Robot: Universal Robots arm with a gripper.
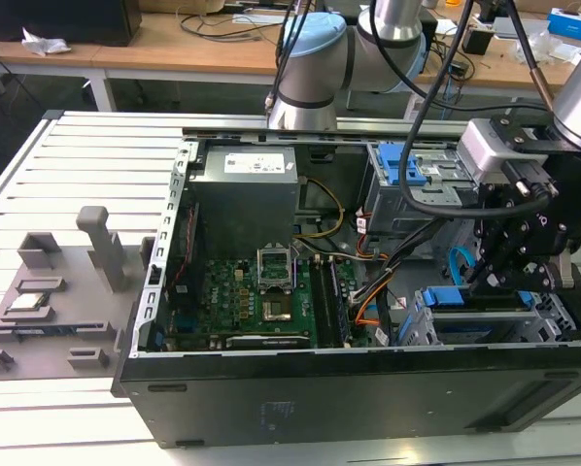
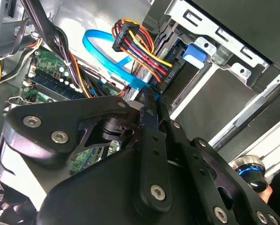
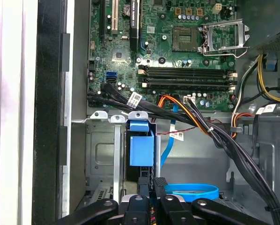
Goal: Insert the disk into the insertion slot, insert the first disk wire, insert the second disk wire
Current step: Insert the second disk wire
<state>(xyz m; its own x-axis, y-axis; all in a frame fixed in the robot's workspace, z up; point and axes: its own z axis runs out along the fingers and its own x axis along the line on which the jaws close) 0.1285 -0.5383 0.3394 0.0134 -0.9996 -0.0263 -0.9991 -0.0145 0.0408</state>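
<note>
- The black gripper [image 2: 147,101] pinched the connector of the thin flat light-blue data cable [image 2: 100,56] beside the blue-framed silver disk [image 3: 141,150].
- That disk sat inside the silver sheet-metal drive cage [image 3: 100,154].

no legible print, power supply label [image 1: 249,163] and cable tags [image 3: 135,99] unreadable

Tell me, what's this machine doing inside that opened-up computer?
A robot arm's black gripper is reaching into the open black computer case, at the exterior view's right. Its fingers are closed on the end of a thin, flat light-blue data cable, right beside the silver perforated sheet-metal drive cage. The drive in its bright blue plastic carrier already sits in that cage, and a bundle of red, yellow and black wires runs to its back.
</note>
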